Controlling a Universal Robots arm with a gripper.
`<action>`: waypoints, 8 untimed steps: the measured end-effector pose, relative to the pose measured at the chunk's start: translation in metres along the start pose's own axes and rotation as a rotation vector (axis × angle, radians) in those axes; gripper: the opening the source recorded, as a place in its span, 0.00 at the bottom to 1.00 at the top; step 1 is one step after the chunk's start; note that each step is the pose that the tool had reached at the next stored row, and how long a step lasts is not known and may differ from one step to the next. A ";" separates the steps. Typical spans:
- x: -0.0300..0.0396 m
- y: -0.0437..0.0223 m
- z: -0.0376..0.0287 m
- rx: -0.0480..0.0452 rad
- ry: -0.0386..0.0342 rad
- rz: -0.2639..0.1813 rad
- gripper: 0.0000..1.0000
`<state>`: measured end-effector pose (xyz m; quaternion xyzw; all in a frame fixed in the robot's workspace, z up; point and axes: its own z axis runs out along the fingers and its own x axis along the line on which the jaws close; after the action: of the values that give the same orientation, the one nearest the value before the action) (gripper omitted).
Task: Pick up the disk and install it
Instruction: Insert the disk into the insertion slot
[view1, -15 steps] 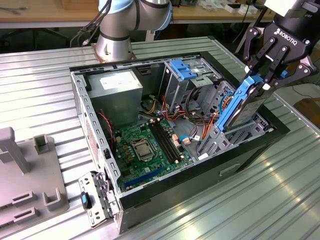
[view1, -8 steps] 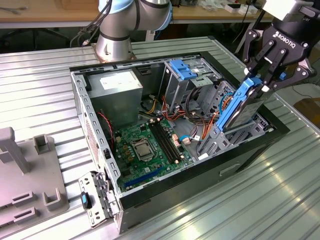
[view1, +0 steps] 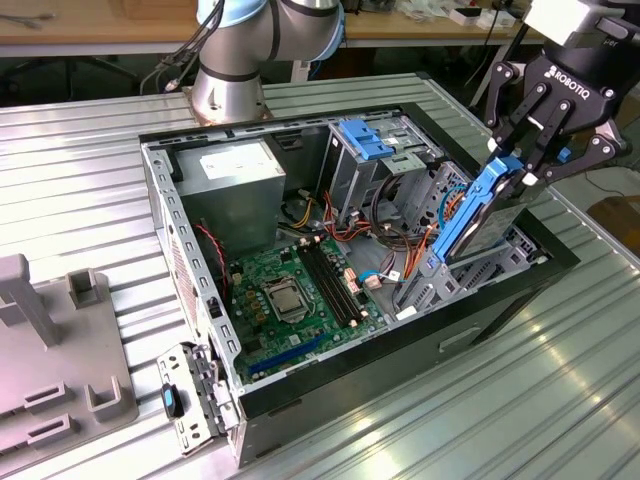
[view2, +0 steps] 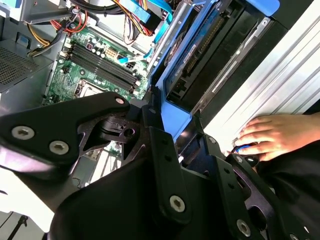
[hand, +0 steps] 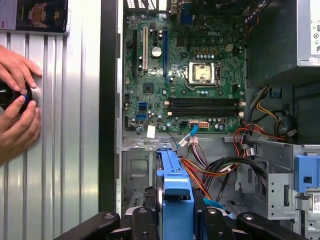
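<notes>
While the gripper (view1: 522, 160), clamped on the disk (view1: 478, 215) at the exterior view's right, holds it tilted over the drive bay (view1: 432, 285), insertion seems underway, demanding careful alignment.

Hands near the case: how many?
2. In the first wrist view, one hand and another hand grip a round black object on the ribbed table beside the case. Others may be out of frame.

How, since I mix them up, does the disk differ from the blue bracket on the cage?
The disk has a grey body in a blue frame; the bracket is all blue. The disk stands tilted in the pincer; the bracket lies atop its cage. Both have blue plastic.
</notes>
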<state>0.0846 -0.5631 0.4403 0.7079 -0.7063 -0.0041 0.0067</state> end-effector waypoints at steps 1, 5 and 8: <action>0.0000 -0.0001 0.0000 0.0009 0.0000 0.000 0.37; 0.0000 0.0000 0.0000 0.0014 0.0000 0.000 0.37; -0.0001 0.0000 0.0004 0.0014 -0.0001 0.000 0.37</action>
<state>0.0846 -0.5630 0.4398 0.7079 -0.7062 -0.0037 0.0061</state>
